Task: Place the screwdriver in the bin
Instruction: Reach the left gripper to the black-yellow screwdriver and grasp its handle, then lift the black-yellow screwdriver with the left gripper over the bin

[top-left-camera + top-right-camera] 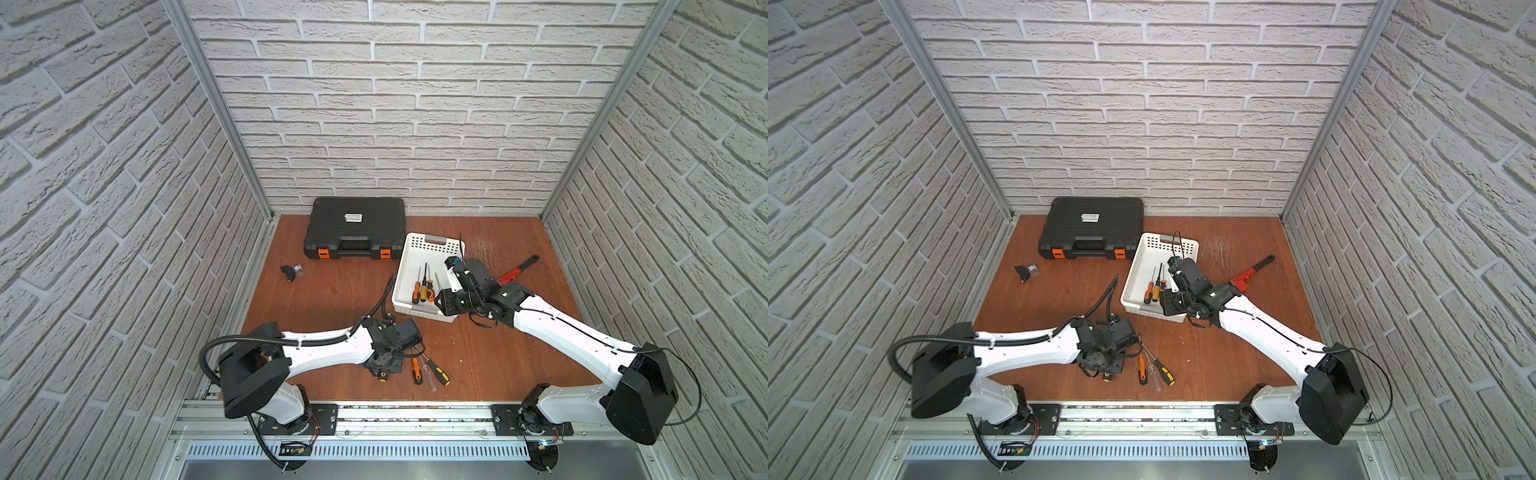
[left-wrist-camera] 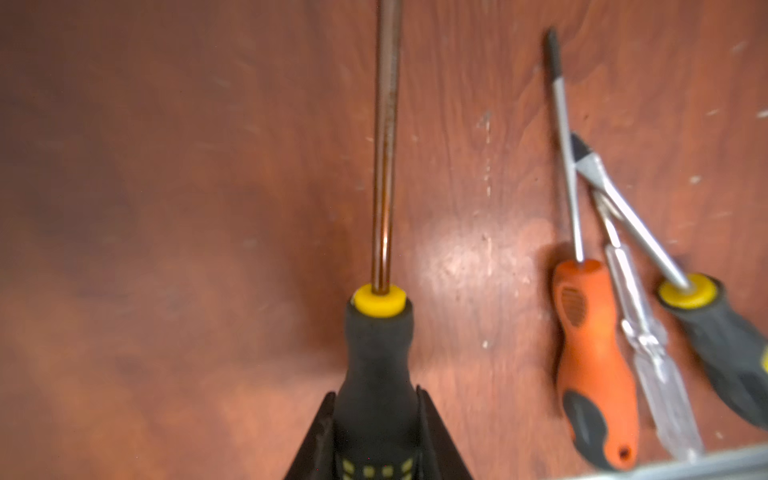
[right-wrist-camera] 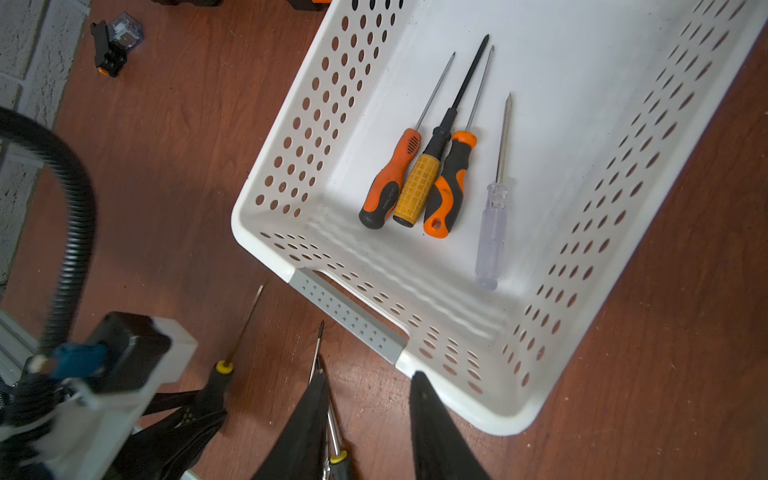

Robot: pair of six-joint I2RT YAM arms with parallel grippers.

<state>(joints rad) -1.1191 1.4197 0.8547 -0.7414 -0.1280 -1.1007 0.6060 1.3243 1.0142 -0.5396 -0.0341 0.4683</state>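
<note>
**A:** In a top view we find the left gripper (image 1: pixel 384 365) low over the table (image 1: pixel 332 299), near the front rail. Only the yellow-and-black butt of the screwdriver (image 1: pixel 382 377) peeks out beneath it. The bin (image 1: pixel 400 278) stands well apart, farther back and to the right.

**B:** And the right gripper (image 1: pixel 446 301)?

**A:** It hangs over the bin's near corner. From up here we cannot tell how its tips stand.

**B:** The left wrist view settles the grip. We see both fingers (image 2: pixel 328 415) pressed against the black handle, so the left gripper is clamped on it. The shaft runs straight out ahead, in line with the fingers, and its tip is out of frame. Three loose screwdrivers (image 2: pixel 594 361) lie just beside it.

**A:** Is ours off the table?

**B:** We cannot say.

**A:** In the right wrist view the right gripper's tips stand apart with nothing between them. Four screwdrivers (image 3: pixel 415 187) lie in the bin. Our own lies low, with its long axis along the table and its tip aimed roughly toward the bin's near end.

**B:** So we judge that the grasp is made and the lift comes next. We must raise it, carry it over the near wall without the long shaft catching the rim, and steer clear of the right gripper.
</note>
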